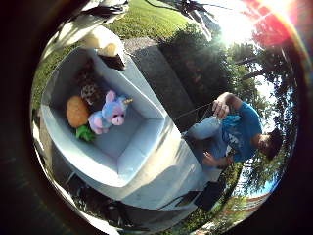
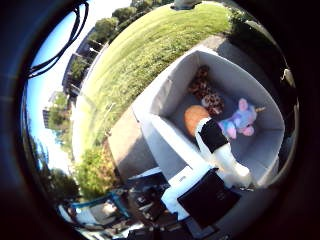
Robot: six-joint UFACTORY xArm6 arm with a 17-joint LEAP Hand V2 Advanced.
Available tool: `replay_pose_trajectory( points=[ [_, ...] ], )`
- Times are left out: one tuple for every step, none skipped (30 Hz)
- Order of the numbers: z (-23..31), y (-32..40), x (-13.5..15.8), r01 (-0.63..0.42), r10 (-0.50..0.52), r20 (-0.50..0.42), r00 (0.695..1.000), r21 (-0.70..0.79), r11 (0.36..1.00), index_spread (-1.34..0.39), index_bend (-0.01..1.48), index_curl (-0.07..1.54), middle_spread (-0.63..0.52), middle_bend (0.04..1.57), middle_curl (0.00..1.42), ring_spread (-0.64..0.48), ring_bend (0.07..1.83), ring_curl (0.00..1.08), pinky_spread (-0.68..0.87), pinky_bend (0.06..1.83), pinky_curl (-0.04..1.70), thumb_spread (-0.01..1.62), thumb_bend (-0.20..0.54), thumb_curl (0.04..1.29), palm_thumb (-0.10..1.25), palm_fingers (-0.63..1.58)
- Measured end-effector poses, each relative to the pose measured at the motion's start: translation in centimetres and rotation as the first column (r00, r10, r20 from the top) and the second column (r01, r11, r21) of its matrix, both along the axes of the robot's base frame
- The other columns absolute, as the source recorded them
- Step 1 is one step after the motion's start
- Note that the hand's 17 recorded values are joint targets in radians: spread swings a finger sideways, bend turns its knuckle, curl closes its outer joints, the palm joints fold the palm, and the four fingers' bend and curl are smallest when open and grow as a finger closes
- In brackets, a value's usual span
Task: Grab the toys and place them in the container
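Note:
Several soft toys lie inside a pale grey open-topped container: an orange round plush (image 1: 77,111) with a green leafy top, a purple and pink unicorn (image 1: 112,110) and a brown spotted plush (image 1: 91,93). The right little finger side palm view shows them from some way above, with a white finger (image 1: 100,39) at the edge. In the right thumb side palm view my hand (image 2: 222,148) reaches a straight white and black finger out over the orange plush (image 2: 194,118) and the unicorn (image 2: 242,120). Nothing is held.
The container stands outdoors on a paved strip (image 1: 171,83) beside a wide green lawn (image 2: 140,60). Dark bushes (image 1: 210,64) border the strip. A black part of the hand's body (image 2: 210,197) fills the near edge of the right thumb side palm view.

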State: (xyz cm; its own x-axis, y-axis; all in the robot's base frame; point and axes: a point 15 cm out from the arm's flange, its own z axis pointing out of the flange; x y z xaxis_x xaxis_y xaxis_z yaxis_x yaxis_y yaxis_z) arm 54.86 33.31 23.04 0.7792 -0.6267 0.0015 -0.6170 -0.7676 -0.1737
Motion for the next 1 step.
replay_pose_trajectory(
  points=[
    [1.51,-1.30,-0.79,0.010,-0.010,-0.015,1.000,-0.007,1.000,-0.46,0.17,0.51,0.07,0.16,0.37,0.30,0.58,0.28,0.50,0.92,0.44,1.13,-0.023,0.42,0.68,-0.11]
  ],
)
